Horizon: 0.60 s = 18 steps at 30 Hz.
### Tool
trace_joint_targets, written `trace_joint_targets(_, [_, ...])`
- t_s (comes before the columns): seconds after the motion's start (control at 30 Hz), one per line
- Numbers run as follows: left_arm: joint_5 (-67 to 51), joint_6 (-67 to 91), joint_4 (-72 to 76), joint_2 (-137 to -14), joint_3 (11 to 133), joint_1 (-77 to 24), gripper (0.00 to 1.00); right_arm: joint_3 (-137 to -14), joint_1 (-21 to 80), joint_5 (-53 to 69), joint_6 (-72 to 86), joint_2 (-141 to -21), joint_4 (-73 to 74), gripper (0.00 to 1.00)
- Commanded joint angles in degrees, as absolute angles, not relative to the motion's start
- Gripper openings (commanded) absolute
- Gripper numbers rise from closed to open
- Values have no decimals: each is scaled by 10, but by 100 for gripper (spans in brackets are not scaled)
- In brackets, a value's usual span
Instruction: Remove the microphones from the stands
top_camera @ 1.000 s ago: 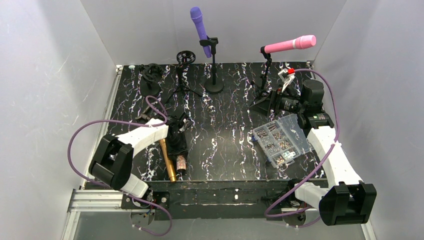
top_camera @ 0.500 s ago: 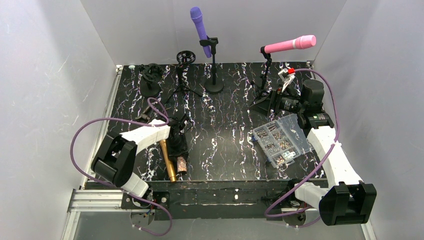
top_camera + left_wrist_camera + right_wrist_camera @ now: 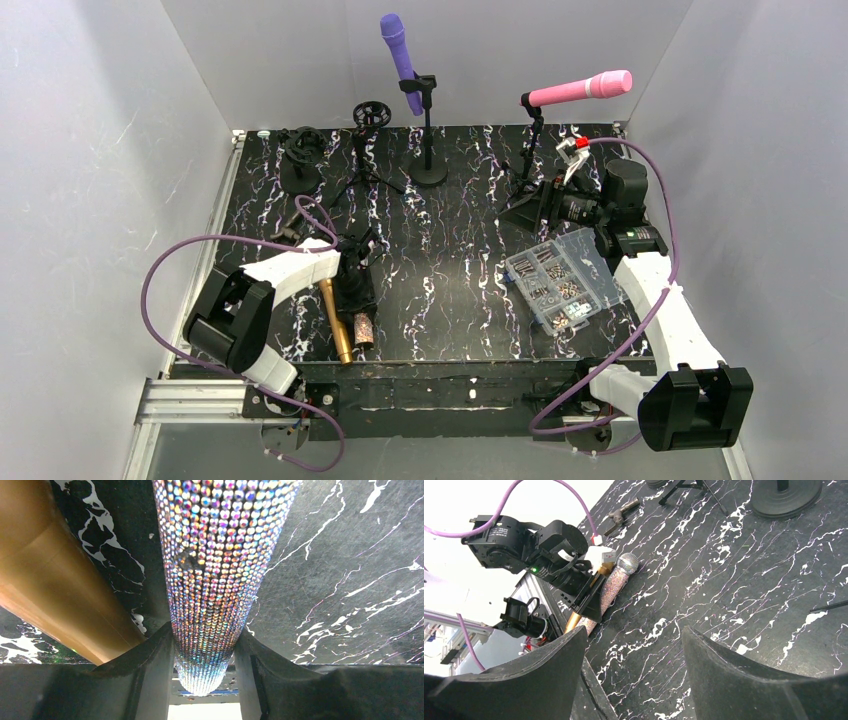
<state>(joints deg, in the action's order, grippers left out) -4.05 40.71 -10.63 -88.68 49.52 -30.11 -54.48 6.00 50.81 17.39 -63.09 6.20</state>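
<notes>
Seen from above, a black marbled bench [image 3: 450, 290] carries a clear parts box [image 3: 562, 280]. Well left of the box, the left hand [image 3: 356, 295] covers a glitter microphone [image 3: 362, 328] lying beside a gold microphone [image 3: 335, 320]. The left wrist view shows what the overhead hides: both fingers [image 3: 155, 660] clamped on the glitter microphone's narrow end. The right wrist view adds its silver grille [image 3: 628, 562]. Behind the box, a pink microphone [image 3: 580, 90] sits clipped in its stand [image 3: 533, 140]. Behind and left of the box, a purple microphone [image 3: 398, 48] sits in a second stand [image 3: 428, 130]. The right hand [image 3: 634, 630], jaws wide and empty, hovers just behind the box, possibly touching the pink microphone's stand, since dark shapes merge there.
</notes>
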Motion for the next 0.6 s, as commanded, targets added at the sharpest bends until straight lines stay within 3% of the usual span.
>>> trace_joint_targets(0.0, [-49,407,-175,-898,500,-299,32,-565,60,503,159,-625,62,77])
trace_joint_targets(0.57, [-47,406,-179,-883,505,-299,46,-562,59,498,152,-616,69,77])
